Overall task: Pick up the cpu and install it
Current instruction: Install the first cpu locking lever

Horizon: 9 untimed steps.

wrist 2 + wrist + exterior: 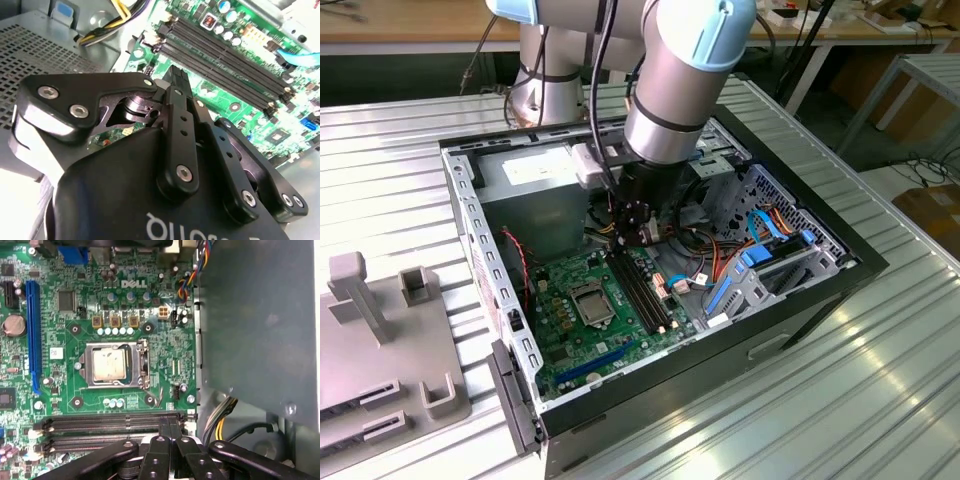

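while your gripper hangs clenched and empty over the memory slots, the cpu lies flat in its socket just beyond them, square to the slots' long axis.

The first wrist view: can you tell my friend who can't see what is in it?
A silvery square cpu sits inside the metal socket frame on a green motherboard. The black gripper, fingers together and holding nothing, is over the long black memory slots, beside the socket. A grey case wall stands alongside.
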Motion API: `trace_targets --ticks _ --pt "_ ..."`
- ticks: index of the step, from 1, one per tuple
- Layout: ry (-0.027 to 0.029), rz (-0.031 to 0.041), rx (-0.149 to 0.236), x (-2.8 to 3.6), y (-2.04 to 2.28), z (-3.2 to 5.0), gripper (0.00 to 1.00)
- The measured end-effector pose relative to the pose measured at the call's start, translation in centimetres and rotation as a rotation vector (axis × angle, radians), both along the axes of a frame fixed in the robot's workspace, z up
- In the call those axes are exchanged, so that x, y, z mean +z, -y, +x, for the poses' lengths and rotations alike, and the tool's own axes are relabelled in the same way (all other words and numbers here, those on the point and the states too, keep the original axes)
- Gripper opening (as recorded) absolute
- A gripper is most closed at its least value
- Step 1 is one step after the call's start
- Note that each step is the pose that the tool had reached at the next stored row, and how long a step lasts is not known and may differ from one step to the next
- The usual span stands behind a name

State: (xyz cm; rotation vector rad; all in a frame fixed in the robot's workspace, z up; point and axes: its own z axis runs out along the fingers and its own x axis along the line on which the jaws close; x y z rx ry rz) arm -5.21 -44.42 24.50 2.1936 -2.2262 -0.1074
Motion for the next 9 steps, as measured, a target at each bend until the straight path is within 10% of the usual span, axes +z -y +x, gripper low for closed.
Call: trace_targets --ticks 9 --pt "0.0036 -0.0154 0.000 0.01 -0.93 -1.20 0.11"
